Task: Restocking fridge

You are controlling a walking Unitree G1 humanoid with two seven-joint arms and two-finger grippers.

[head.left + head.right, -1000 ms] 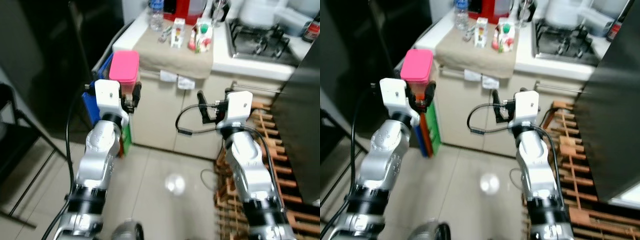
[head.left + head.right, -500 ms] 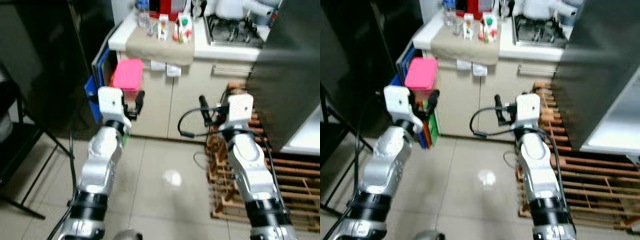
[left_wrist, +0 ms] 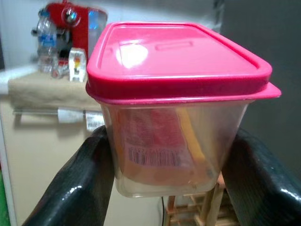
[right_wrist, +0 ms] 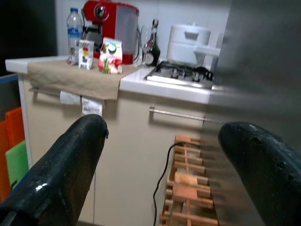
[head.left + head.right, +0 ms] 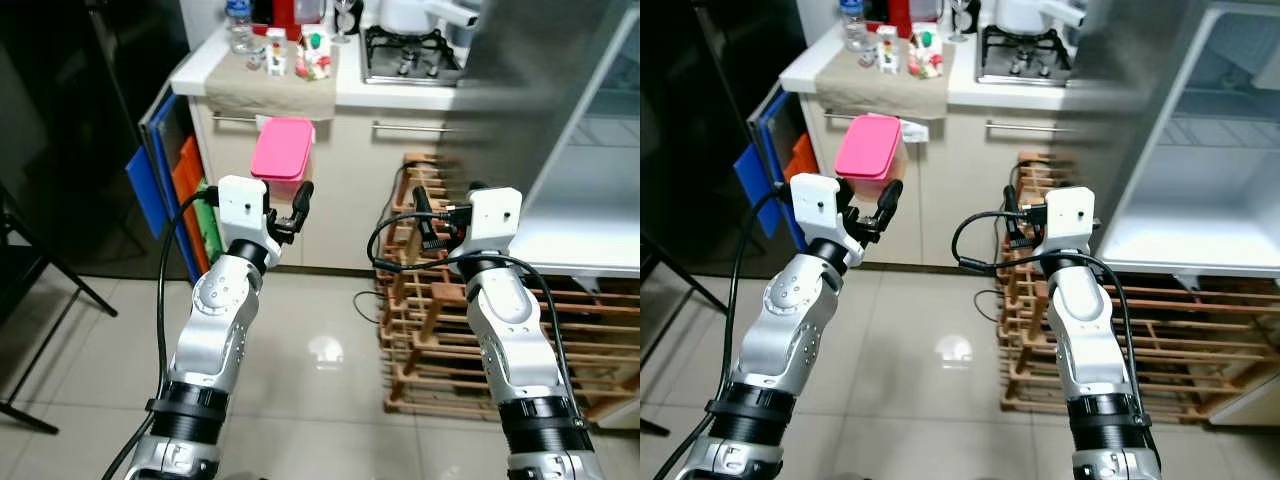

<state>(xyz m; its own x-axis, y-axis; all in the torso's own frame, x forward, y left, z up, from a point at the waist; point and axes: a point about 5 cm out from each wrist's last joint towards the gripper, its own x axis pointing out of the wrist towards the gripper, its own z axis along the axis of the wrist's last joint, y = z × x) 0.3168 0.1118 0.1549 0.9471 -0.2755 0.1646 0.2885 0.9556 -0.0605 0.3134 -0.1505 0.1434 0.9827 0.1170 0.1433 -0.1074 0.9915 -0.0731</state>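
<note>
A clear container with a pink lid is held up in front of the cabinet, and my left gripper is shut on its lower walls. In the left wrist view the container sits between the two black fingers, with a labelled packet inside. My right gripper is raised at about the same height, open with nothing between its fingers. The open fridge stands at the right with its white inside and a bare shelf; its grey side wall is beside the counter.
A counter holds cartons, a bottle, a red machine and a stove. A wooden slatted rack lies on the floor under my right arm. Blue and orange boards lean at the left. Tiled floor lies ahead.
The whole view has swung to the right and drawn back, bringing the open fridge into sight. My left gripper still holds the pink-lidded container; the right one stays open.
</note>
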